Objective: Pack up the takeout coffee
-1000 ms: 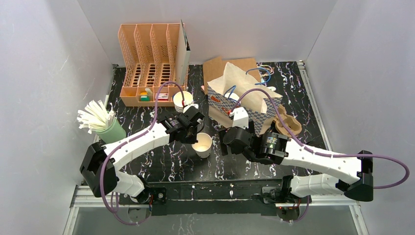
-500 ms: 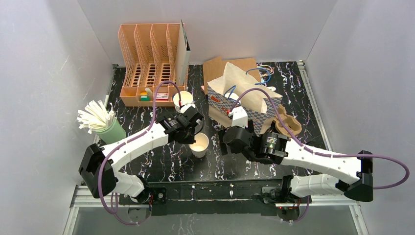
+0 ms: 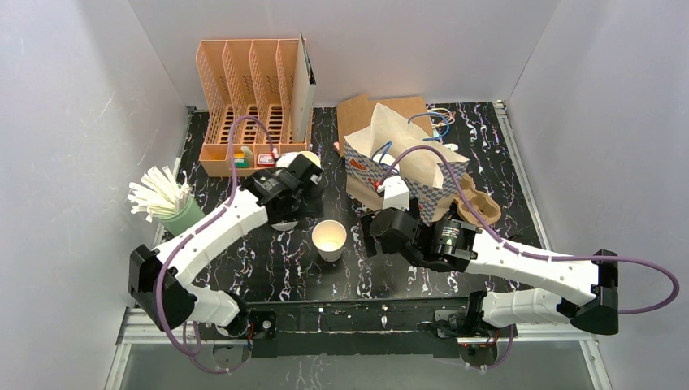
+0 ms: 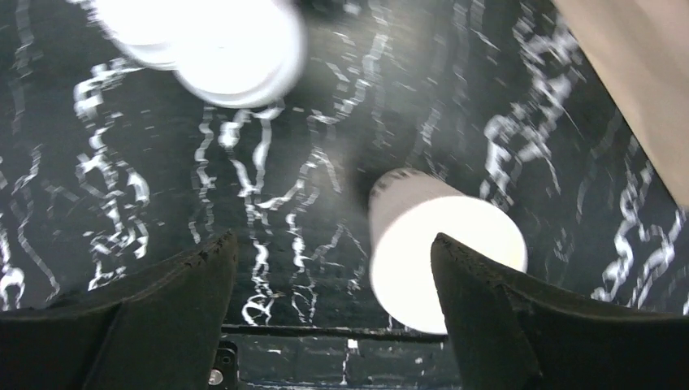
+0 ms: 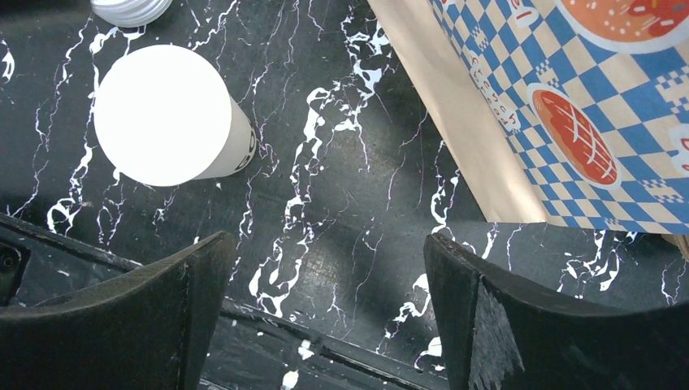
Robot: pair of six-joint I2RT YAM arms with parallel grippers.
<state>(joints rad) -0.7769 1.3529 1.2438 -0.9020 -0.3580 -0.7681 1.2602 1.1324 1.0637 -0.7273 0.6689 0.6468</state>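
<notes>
Left arm stretches forward over the black marbled table (image 3: 268, 264), left gripper (image 4: 333, 244) spread wide and empty. The small white paper cup (image 3: 329, 238) stands open-topped between both arms. Right gripper (image 5: 329, 240) hovers well above the table, also gaping and empty.

Black marbled counter (image 3: 268, 268) carries: lidless white cup (image 3: 329, 240), lids (image 4: 219, 49), orange organizer (image 3: 244, 106), straw cup (image 3: 185, 218), checkered bag (image 3: 366, 172), pulp tray (image 3: 479, 210).

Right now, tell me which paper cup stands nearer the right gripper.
The lidless cup mid-table, beside the right gripper. A stack of other cups sits back by the orange organiser, mostly hidden under the left arm.
</notes>
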